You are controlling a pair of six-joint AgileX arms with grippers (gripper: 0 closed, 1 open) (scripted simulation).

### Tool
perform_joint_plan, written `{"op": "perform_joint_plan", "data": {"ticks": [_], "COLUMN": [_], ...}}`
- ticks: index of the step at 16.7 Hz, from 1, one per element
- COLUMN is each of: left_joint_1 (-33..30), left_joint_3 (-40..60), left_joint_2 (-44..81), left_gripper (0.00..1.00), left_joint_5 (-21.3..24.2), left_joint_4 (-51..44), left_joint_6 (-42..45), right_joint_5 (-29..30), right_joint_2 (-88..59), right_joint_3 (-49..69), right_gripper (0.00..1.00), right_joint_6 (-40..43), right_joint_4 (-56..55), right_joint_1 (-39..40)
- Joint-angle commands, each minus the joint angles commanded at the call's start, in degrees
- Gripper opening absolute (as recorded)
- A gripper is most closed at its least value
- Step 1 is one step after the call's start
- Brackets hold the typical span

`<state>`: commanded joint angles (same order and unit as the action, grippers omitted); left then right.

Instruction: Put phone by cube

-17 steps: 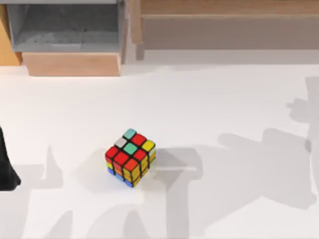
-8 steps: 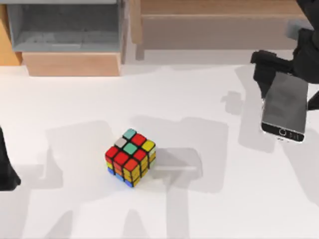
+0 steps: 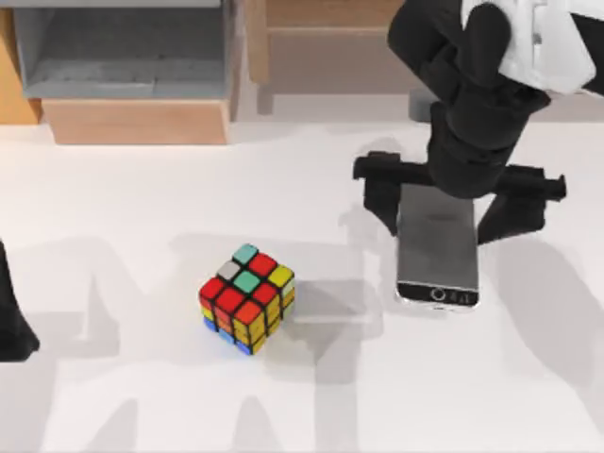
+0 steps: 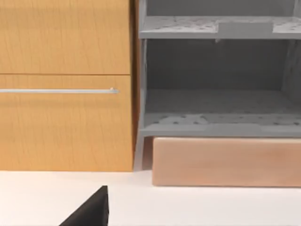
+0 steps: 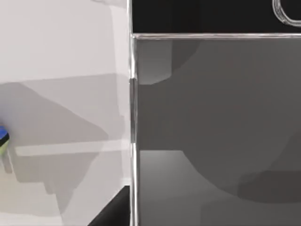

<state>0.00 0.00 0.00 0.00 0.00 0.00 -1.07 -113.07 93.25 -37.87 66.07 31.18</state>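
Observation:
The cube (image 3: pixel 247 298), with black edges and mixed red, yellow, teal and grey stickers, rests on the white table (image 3: pixel 142 208) left of centre. The phone (image 3: pixel 436 250) hangs to its right with a clear gap between them, home button toward the front edge. My right gripper (image 3: pixel 442 219) is shut on the phone, one finger on each long side, its arm reaching in from the back right. The right wrist view has the phone's grey screen (image 5: pixel 211 132) close up and a sliver of the cube (image 5: pixel 3 141). My left arm (image 3: pixel 11 321) is parked at the left edge.
A wooden cabinet with a grey open shelf (image 3: pixel 123 57) and a wooden base block (image 3: pixel 137 121) stands at the back left. More wooden furniture (image 3: pixel 330 38) runs along the back. The left wrist view faces a cabinet door handle (image 4: pixel 61 91) and the grey shelf (image 4: pixel 216 108).
My right arm has come in from the back right carrying the phone, moving left and forward toward the cube. The cube and my left arm have not moved.

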Motion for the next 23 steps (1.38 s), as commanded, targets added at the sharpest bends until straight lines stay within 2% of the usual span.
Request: {"op": "perform_joint_plan", "data": {"ticks": [7,23], "left_joint_1": [0.0,0.0], "left_joint_3": [0.0,0.0], "left_joint_2": [0.0,0.0], "left_gripper": [1.0,1.0], "left_joint_5": [0.0,0.0], "left_joint_4": [0.0,0.0], "left_joint_6": [0.0,0.0], "right_joint_5": [1.6,1.2], "right_joint_2": [-4.6,-4.7], "right_joint_3": [1.5,1.1], "right_gripper": [0.0,0.0], "right_joint_6": [-0.6,-0.7], "right_joint_4": [0.1,-2.5], "right_joint_1": [5.9,5.8]}}
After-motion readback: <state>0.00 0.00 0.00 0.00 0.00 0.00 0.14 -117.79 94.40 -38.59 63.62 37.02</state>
